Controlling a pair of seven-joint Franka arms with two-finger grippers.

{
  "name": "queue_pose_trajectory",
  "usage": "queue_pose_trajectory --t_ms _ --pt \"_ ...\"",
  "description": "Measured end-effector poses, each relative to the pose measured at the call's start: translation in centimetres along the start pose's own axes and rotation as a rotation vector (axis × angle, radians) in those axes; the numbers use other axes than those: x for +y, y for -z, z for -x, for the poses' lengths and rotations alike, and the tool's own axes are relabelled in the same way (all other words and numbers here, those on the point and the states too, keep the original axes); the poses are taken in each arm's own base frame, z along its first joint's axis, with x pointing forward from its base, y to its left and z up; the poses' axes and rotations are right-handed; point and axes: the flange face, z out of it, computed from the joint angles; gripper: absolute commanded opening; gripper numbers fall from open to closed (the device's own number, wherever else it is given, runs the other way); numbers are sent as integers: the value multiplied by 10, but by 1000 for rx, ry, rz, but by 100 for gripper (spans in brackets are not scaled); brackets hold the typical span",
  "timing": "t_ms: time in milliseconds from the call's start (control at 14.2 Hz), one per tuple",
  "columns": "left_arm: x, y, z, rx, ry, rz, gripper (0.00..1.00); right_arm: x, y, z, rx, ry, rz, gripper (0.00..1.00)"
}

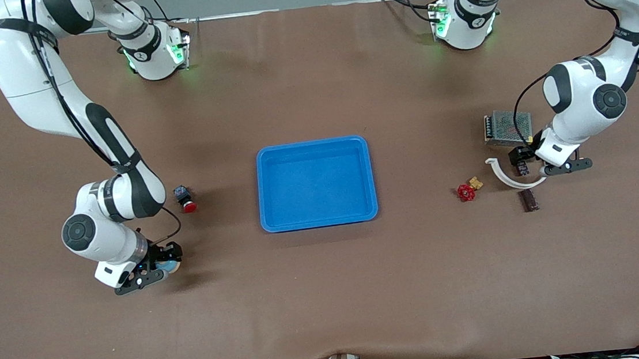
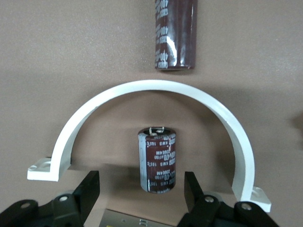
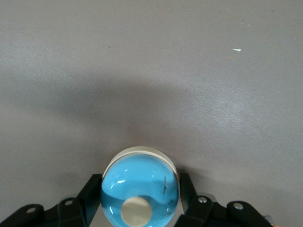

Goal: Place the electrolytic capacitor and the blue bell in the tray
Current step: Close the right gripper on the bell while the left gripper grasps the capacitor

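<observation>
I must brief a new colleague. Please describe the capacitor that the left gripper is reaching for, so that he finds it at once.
At the left arm's end of the table, find the white curved bracket. The short capacitor stands inside its arc, between the left gripper's open fingers. A longer capacitor lies outside the arc.

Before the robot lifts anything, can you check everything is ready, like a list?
1. Right gripper around the blue bell: ok, its fingers sit against both sides of the bell.
2. Left gripper lined up on the electrolytic capacitor: ok, the capacitor lies between its fingers.
3. Left fingers closed on the capacitor: not ok, gaps show on both sides.
4. White curved bracket out of the way: not ok, it arches around the capacitor.
5. Blue tray free for both things: ok, nothing lies in it.
6. Second capacitor untouched: ok, it lies apart, outside the bracket.
</observation>
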Motion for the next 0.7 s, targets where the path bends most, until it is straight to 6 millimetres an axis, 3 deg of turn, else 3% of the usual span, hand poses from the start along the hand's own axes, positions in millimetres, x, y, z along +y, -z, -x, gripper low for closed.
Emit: queue_pose_trajectory --t_ms 141,352,423,704 --pt "0 -1 -2 1 0 1 71 1 1 -1 2 -1 1 33" --pt "1 -2 -5 3 -1 3 62 1 1 -1 2 -1 1 32" --pt "1 -3 -6 4 -1 3 55 1 1 -1 2 -1 1 32" --pt "1 -5 -8 4 -2 5 10 -8 8 -8 -13 9 -8 32"
